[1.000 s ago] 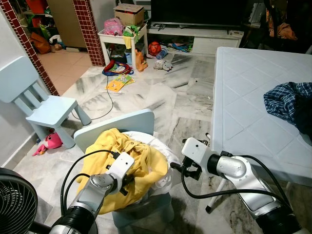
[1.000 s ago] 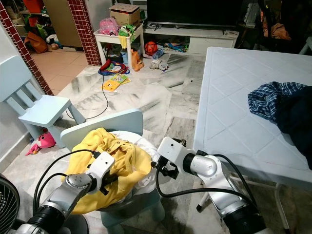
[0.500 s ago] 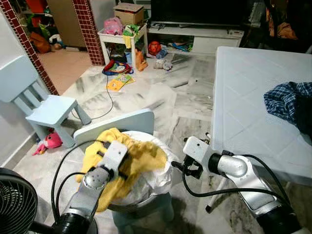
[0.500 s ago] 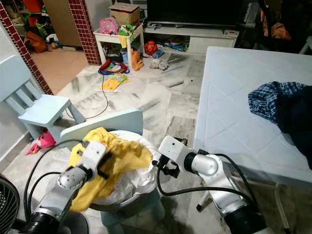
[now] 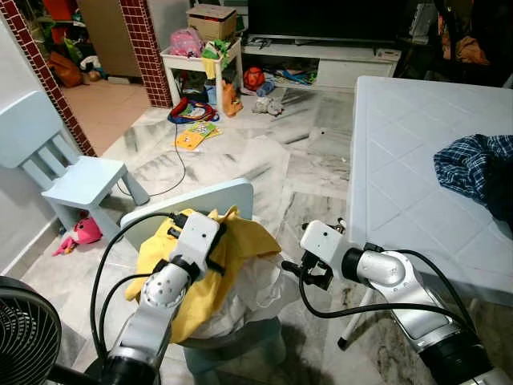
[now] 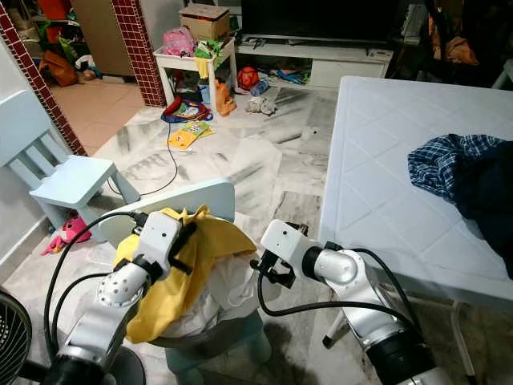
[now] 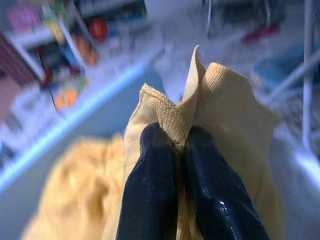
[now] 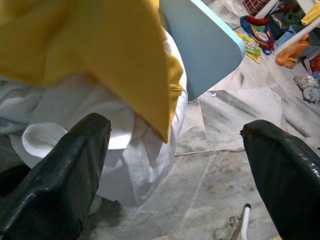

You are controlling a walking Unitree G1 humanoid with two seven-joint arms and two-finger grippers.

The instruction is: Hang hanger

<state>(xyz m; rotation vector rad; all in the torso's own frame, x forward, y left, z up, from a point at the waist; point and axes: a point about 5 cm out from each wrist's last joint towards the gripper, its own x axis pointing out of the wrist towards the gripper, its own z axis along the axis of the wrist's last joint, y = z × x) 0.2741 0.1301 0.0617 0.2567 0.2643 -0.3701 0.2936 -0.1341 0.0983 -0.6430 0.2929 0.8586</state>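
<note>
A yellow garment [image 5: 210, 269] hangs bunched over a grey basket [image 5: 232, 343] low in front of me. My left gripper [image 7: 179, 137] is shut on a fold of that yellow cloth and holds it up above the basket. White laundry [image 5: 252, 295] lies in the basket under it. Just right of the basket, my right gripper [image 5: 288, 267] hovers open with nothing between its fingers [image 8: 75, 165]. The wrist view along them takes in the yellow cloth [image 8: 100, 55] and the white laundry [image 8: 115, 155].
A pale blue chair back [image 5: 196, 204] stands right behind the basket. A white table [image 5: 401, 160] on my right carries a plaid shirt [image 5: 473, 164]. A black fan [image 5: 24, 333] sits at lower left, a small blue chair [image 5: 76, 180] further back. Toys litter the far floor.
My left gripper has lifted part of the yellow garment up off the pile, uncovering more white laundry. The right gripper has barely moved.
</note>
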